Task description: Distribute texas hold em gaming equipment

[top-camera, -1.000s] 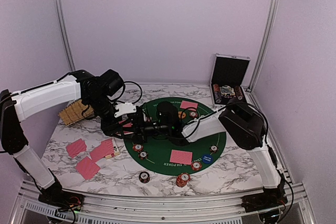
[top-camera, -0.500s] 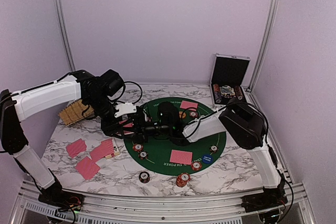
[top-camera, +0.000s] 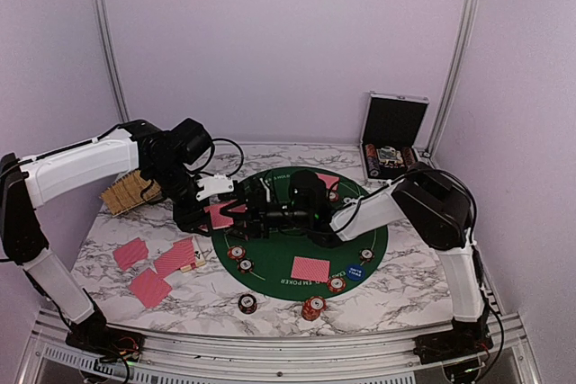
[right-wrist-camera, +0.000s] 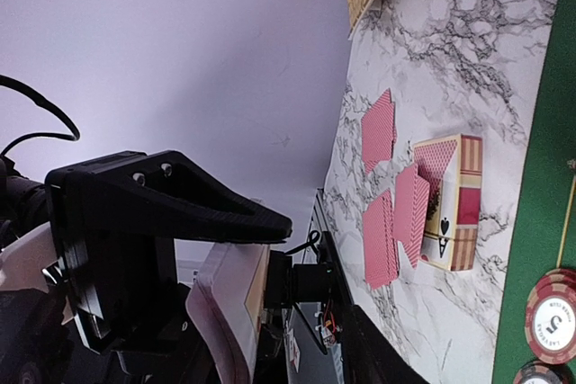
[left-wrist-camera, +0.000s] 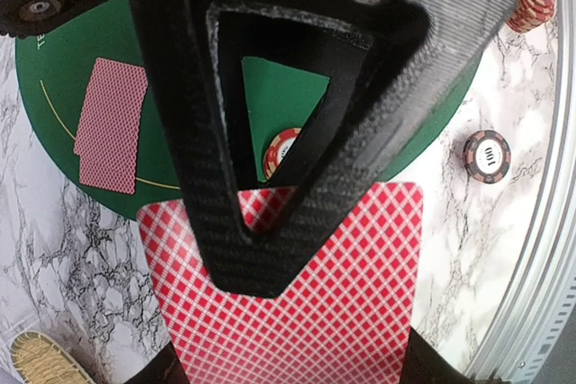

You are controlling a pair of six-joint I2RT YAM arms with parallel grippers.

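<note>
1. Left arm [top-camera: 81,168] reaches inward, elbow bent, its tool [left-wrist-camera: 256,290] clamped on a playing card [left-wrist-camera: 342,294].
2. Right arm [top-camera: 378,209] stretches leftward, its tool [top-camera: 252,213] meeting the left one, fingers flanking that card; grip unclear.

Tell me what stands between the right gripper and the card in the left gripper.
Nothing visible does. The card sticks out of the left gripper, and the right gripper is right at its free edge.
</note>
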